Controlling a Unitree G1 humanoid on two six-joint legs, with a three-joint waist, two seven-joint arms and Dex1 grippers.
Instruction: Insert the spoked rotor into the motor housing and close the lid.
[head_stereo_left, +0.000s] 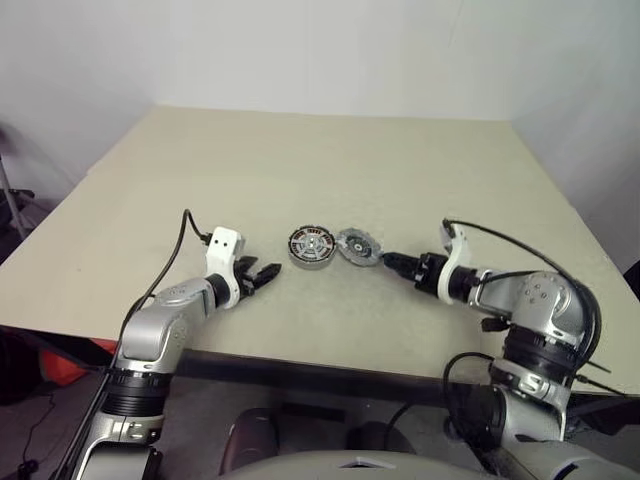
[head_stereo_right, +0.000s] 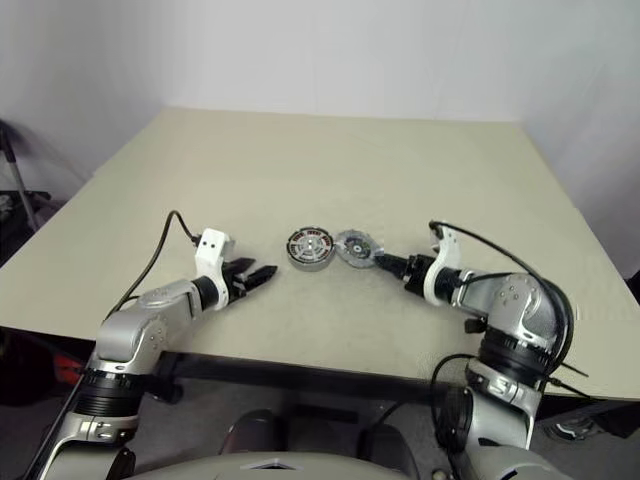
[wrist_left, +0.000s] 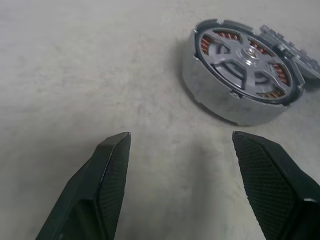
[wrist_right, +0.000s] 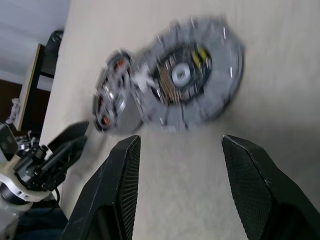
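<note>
On the beige bench (head_stereo_left: 300, 160) sits our round silver motor housing (head_stereo_left: 311, 247), dark spoked rotor (wrist_left: 246, 61) already inside; the grey notched lid (head_stereo_left: 357, 246) leans against it. Left hand (head_stereo_left: 262, 277) and right hand (head_stereo_left: 388, 261) both gape, empty. We should grip the lid's rim squarely.

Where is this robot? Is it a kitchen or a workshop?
It's probably a lab or test room, not a kitchen. There's one plain beige table against bare white walls, and the things on it are motor parts: a housing with copper windings and a grey lid leaning on it.
</note>
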